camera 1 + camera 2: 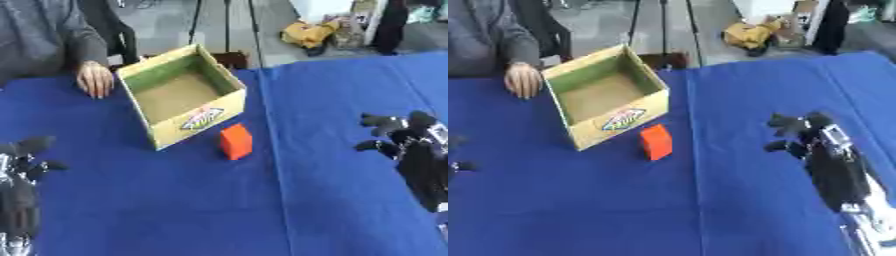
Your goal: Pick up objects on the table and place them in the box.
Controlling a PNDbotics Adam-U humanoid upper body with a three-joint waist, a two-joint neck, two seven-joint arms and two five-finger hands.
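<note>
An orange-red block (235, 141) stands on the blue table just in front of the open cardboard box (229, 106), near its front right corner. The box looks empty inside. My right hand (808, 134) hovers over the table to the right of the block, well apart from it, fingers relaxed and holding nothing. My left hand (24, 157) hovers open at the lower left, far from the block.
A person's hand (94, 79) lies on the table just left of the box. A seam in the blue cloth (273, 150) runs down the middle. Beyond the far edge are tripod legs and a yellow bundle (308, 33) on the floor.
</note>
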